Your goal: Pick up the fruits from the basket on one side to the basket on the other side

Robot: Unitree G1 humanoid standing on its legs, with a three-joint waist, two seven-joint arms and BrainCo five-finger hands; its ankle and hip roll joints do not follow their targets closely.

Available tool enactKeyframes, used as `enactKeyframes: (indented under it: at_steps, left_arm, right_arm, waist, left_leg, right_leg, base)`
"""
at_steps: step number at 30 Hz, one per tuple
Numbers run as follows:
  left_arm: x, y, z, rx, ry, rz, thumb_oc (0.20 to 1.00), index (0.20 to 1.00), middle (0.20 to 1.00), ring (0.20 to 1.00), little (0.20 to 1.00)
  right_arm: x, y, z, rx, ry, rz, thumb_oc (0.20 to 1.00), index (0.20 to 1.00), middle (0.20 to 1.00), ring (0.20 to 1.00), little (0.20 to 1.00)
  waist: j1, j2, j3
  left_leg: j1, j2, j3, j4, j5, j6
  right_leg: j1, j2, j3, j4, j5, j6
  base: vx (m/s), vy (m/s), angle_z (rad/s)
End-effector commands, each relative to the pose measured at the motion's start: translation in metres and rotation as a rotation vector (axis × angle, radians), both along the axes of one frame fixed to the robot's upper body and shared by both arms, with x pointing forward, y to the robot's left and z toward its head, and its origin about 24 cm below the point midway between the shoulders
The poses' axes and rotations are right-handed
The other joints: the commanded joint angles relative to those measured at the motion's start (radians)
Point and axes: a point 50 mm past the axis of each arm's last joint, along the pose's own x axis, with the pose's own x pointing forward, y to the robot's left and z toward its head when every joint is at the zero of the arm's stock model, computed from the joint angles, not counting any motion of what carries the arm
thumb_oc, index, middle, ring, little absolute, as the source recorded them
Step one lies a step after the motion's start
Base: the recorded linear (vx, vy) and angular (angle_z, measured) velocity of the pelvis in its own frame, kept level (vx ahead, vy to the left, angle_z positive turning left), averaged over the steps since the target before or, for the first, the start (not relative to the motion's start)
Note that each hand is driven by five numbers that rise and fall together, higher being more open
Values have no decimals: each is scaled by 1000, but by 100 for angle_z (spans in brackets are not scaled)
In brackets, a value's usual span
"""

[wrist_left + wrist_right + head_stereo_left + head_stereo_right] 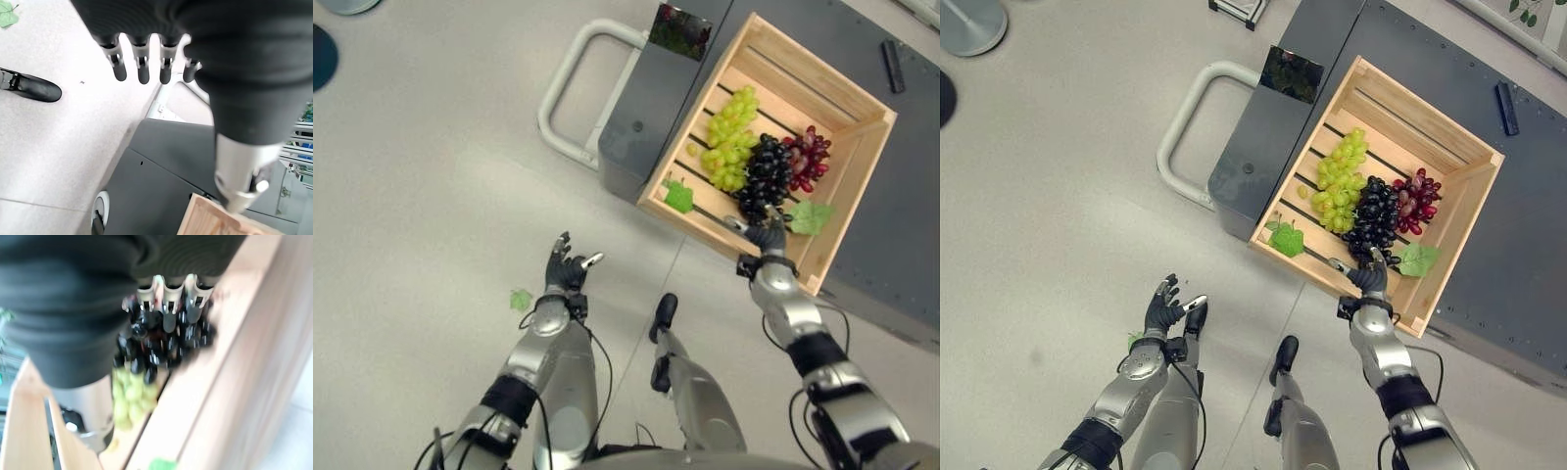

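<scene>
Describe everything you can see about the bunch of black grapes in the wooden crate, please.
The black grapes are one bunch of small, round, glossy dark berries, lying on the slatted floor of the pale wooden crate, near its front wall. The green grapes lie close against one side, the red grapes against the other. A green leaf lies beside the bunch's near end. The right hand reaches over the crate's front wall, its fingers at the berries; they are open, not gripping.

R hand [770,238] fingers [168,308] at black grapes [764,176]; not gripping.
</scene>
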Motion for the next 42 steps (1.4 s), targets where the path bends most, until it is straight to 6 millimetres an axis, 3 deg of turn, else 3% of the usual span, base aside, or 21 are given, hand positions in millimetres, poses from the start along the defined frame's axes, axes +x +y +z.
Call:
enactKeyframes:
  at_steps: [1,7,15,21,30,34,42]
  left_arm:
    - [-1,4,7,-19,-51,43,1000,1000,1000,1000,1000]
    - [-4,10,7,-16,-53,74,1000,1000,1000,1000,1000]
    - [-4,11,9,-16,-60,76,1000,1000,1000,1000,1000]
    - [-3,6,8,-15,-58,50,1000,1000,1000,1000,1000]
    - [-3,-6,4,-25,-45,7,1000,1000,1000,1000,1000]
    - [-6,-12,1,-32,-32,-23,1000,1000,1000,1000,1000]
    - [-7,-20,-1,-26,-21,-84,1000,1000,1000,1000,1000]
  right_arm:
    - [-6,-21,29,-92,-145,-61,1000,1000,1000,1000,1000]
    - [-29,-25,30,-116,-176,-76,1000,1000,1000,1000,1000]
    - [-30,-25,33,-136,-181,-80,1000,1000,1000,1000,1000]
    - [-12,-11,37,-128,-179,-49,1000,1000,1000,1000,1000]
    - [32,9,42,-116,-113,-21,1000,1000,1000,1000,1000]
    - [48,3,47,-110,-75,-47,1000,1000,1000,1000,1000]
    - [77,-19,79,-160,-31,-117,1000,1000,1000,1000,1000]
  waist:
    - [-33,-30,-17]
    - [-56,-37,-17]
    - [-62,-39,-17]
    - [-51,-27,-17]
    - [-18,-8,-17]
    - [-1,-2,-17]
    - [24,10,-17]
  left_leg:
    - [8,-59,25,31,-86,32]
    - [11,-57,34,36,-90,34]
    - [15,-55,38,37,-93,35]
    - [14,-56,35,38,-92,35]
    - [3,-61,28,41,-91,34]
    - [0,-63,25,42,-91,34]
    - [-6,-66,23,36,-90,33]
  right_leg:
    - [0,-55,4,153,-189,56]
    - [-4,-53,12,157,-193,54]
    - [-3,-52,16,157,-195,53]
    - [-4,-52,17,156,-194,51]
    - [-7,-51,11,152,-187,48]
    - [-8,-51,9,151,-183,49]
    - [-16,-51,5,152,-178,50]
  base:
    - [2,11,-3]
    - [9,2,-5]
    - [0,0,0]
    - [0,0,0]
    - [0,0,0]
    - [0,0,0]
    - [0,0,0]
